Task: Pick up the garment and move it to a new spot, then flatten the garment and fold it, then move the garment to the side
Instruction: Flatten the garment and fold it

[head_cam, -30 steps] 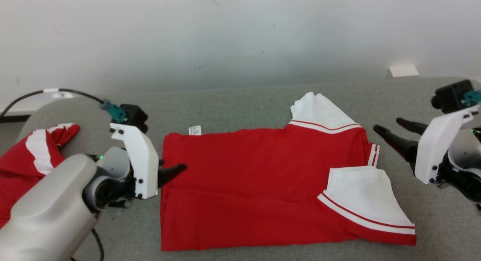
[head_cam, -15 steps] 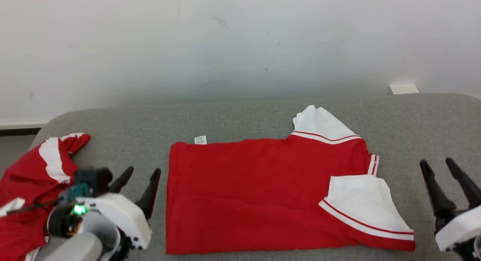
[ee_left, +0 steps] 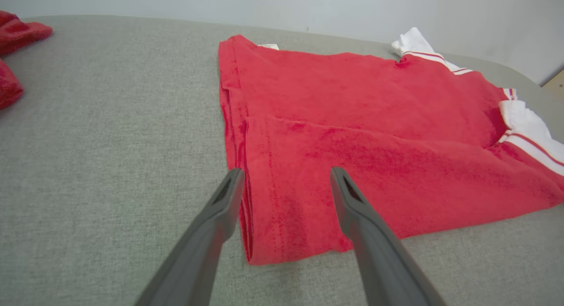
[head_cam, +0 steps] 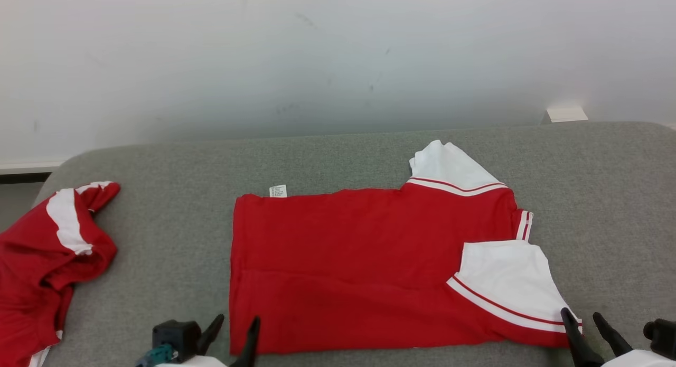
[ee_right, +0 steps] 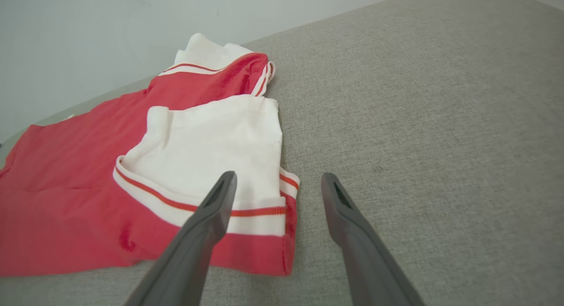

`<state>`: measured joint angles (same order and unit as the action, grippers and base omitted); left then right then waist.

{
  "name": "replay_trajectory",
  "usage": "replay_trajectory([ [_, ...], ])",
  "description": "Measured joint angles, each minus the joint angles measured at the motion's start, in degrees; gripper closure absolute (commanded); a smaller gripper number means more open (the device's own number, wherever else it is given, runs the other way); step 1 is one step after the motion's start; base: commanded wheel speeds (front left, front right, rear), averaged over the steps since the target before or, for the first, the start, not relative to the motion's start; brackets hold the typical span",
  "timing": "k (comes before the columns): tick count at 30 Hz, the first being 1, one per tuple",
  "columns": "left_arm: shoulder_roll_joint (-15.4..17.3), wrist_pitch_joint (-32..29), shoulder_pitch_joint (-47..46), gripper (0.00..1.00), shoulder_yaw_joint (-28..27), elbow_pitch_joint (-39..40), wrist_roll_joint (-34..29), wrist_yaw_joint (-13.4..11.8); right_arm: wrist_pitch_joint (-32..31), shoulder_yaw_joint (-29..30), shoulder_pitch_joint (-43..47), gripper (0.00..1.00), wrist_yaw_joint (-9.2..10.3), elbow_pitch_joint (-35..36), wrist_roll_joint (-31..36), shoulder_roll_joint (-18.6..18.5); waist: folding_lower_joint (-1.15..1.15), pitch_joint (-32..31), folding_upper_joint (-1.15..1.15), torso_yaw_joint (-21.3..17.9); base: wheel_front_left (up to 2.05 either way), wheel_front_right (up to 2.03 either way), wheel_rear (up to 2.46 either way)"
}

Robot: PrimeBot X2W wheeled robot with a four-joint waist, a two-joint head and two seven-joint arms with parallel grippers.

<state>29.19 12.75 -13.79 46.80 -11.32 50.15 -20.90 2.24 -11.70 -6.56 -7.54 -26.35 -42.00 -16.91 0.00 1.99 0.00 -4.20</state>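
The garment (head_cam: 359,261), a red shirt with white striped sleeves, lies folded lengthwise and flat on the grey padded surface (head_cam: 169,208). My left gripper (head_cam: 237,325) stands open at the garment's near left corner; in the left wrist view the left gripper (ee_left: 286,176) straddles the left hem of the garment (ee_left: 352,121), just above it. My right gripper (head_cam: 581,318) is open at the near right corner; in the right wrist view the right gripper (ee_right: 278,178) has one finger over the white sleeve (ee_right: 211,138) and the other over bare surface. Nothing is held.
A second red and white garment (head_cam: 47,245) lies crumpled at the surface's left end, and this second garment (ee_left: 13,33) shows at the top left of the left wrist view. A white wall runs behind. A small pale block (head_cam: 566,114) sits at the back right.
Both arms have drawn back from the garment's left and right sides to its near corners, fingers now pointing forward. Both stay open. The head camera has shifted a little.
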Motion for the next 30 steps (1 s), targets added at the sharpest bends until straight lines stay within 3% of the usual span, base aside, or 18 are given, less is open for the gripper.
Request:
replay_trajectory([
  [9, -3.6, -4.2, -3.6, 0.0, 3.3, -10.2, 0.4, 4.9, -4.7, -2.8, -4.5, 0.0, 0.0, -8.7, -2.0, 2.0, 0.0, 0.3, 0.0, 0.6, 0.0, 0.0, 0.0],
  [16, -5.1, -8.8, -5.1, 0.0, 3.7, -15.1, 1.9, 4.5, -6.5, -5.6, -6.4, 0.02, 0.0, -11.0, -3.6, 2.1, 0.0, 0.4, 0.0, 0.2, 0.0, 0.0, 0.0],
  [17, -5.2, -9.1, -5.2, 0.0, 3.7, -15.3, 2.0, 4.5, -6.5, -6.2, -6.6, 0.55, 0.0, -11.1, -3.8, 2.1, 0.0, 0.4, 0.0, 0.1, 0.0, 0.0, 0.0],
  [18, -5.2, -9.3, -5.3, 0.06, 3.7, -15.4, 2.1, 4.5, -6.5, -6.7, -6.8, 0.77, 0.0, -11.1, -4.0, 2.1, 0.0, 0.5, 0.0, 0.0, 0.0, 0.0, 0.0],
  [19, -5.2, -9.5, -5.4, 0.53, 3.6, -15.5, 2.5, 4.6, -6.4, -7.0, -7.1, 1.0, 0.0, -11.2, -4.2, 2.1, 0.0, 0.5, 0.0, 0.0, 0.0, 0.0, 0.0],
  [20, -5.2, -9.8, -5.6, 1.0, 3.7, -15.5, 2.6, 4.6, -6.3, -7.4, -7.4, 1.0, 0.0, -11.2, -4.4, 2.0, 0.0, 0.5, 0.0, 0.0, 0.0, 0.0, 0.0],
  [25, -4.2, -11.5, -6.0, 1.0, 4.1, -13.8, 2.6, 4.7, -4.7, -8.4, -8.3, 1.0, 0.0, -10.2, -5.9, 0.8, 0.0, 0.2, 0.0, 0.1, 0.0, 0.0, 0.0],
  [30, -1.2, -14.1, -5.5, 1.0, 4.6, -7.8, 2.7, 4.3, -6.5, -8.6, -7.5, 1.0, -0.01, -5.1, -8.2, -2.1, 0.0, -0.5, 0.0, 0.4, 0.0, 0.0, 0.0],
])
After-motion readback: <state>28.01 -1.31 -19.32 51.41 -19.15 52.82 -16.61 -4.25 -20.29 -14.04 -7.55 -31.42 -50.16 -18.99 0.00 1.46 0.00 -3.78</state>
